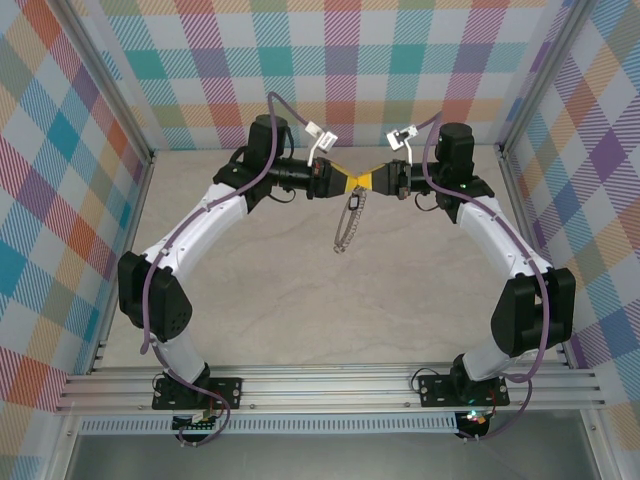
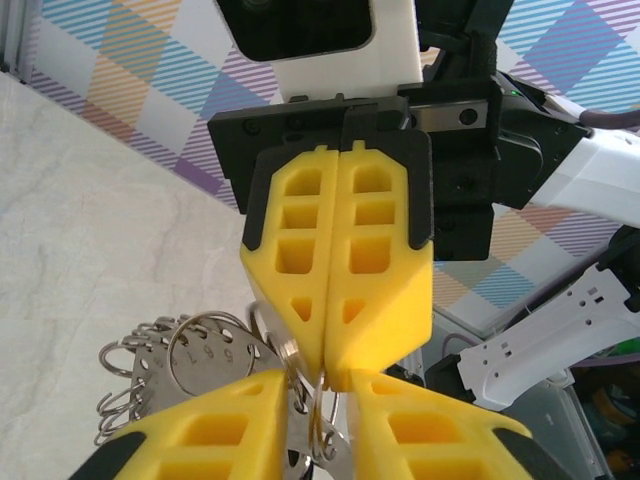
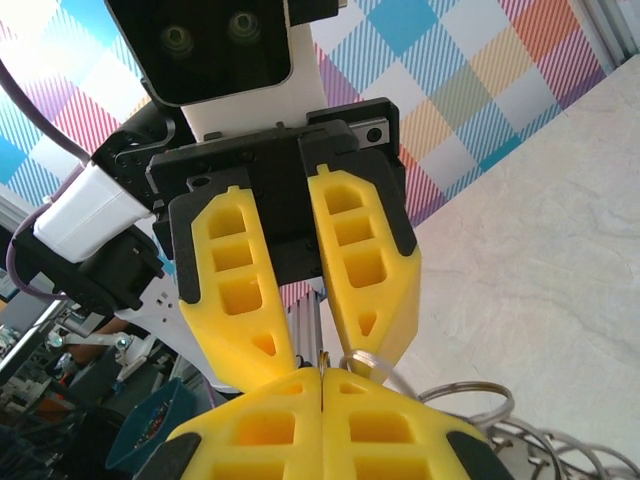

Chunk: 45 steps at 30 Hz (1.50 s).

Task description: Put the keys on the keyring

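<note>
Two arms meeting tip to tip over the far middle of the marbled table [image 1: 270,300], in front of the plaid back wall [image 1: 340,60].

(a) Overhead view. The left gripper [image 1: 352,182] and the right gripper [image 1: 375,182] point at each other, their yellow fingers almost touching. The keyring [image 1: 345,232] hangs from this meeting point and trails toward the near side, above the tabletop. At its upper end we see a small dark piece [image 1: 352,204], too small to identify.

(b) Left wrist view. The left gripper [image 2: 320,425] has its jaws a little apart, with the metal loops of the keyring [image 2: 135,375] packed between the pads, still closing on the ring. A round disc [image 2: 205,352] stamped with digits lies just left of the fingers. Opposite, the right gripper [image 2: 327,372] has its jaws pressed flat together, tips touching the wire.

(c) Right wrist view. The right gripper [image 3: 322,400] is fully closed. It pinches the thin loop at its tips. The left gripper [image 3: 325,352] faces it, narrowly parted. More loops of the keyring [image 3: 475,402] spread to the lower right.
</note>
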Each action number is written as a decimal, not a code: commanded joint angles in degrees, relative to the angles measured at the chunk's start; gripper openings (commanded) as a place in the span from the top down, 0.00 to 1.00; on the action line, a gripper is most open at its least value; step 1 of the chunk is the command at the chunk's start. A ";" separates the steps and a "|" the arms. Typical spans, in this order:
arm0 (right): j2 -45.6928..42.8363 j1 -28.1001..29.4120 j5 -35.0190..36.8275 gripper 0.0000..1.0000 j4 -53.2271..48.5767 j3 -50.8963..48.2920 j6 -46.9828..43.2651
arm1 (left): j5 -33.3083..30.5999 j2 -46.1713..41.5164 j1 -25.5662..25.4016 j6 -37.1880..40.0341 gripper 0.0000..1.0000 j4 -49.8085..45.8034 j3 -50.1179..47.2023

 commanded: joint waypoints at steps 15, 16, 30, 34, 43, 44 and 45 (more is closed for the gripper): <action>-8.08 -2.71 5.19 0.63 10.49 -9.73 5.67 | -3.79 -4.59 -0.54 -7.92 1.00 13.28 -6.15; -8.83 -2.72 5.80 0.60 11.47 -10.96 6.17 | -3.84 -4.92 -0.52 -8.77 1.00 14.56 -6.73; -8.21 -0.17 14.05 0.49 24.00 -17.43 14.48 | -6.03 -6.01 -1.64 -17.37 1.00 26.68 -11.23; -6.41 1.67 13.75 0.55 24.70 -16.64 14.83 | -7.21 -6.27 -1.83 -19.08 1.00 29.17 -12.32; -5.63 2.37 13.21 0.64 29.64 -18.82 18.18 | -9.33 -6.58 -1.91 -22.54 1.00 33.82 -14.33; -6.17 2.34 13.10 0.62 29.19 -19.07 17.67 | -9.84 -6.71 -1.92 -22.76 1.00 34.28 -14.64; -6.94 2.26 13.48 0.58 27.79 -19.18 16.66 | -10.40 -6.95 -1.92 -22.99 1.00 34.56 -15.09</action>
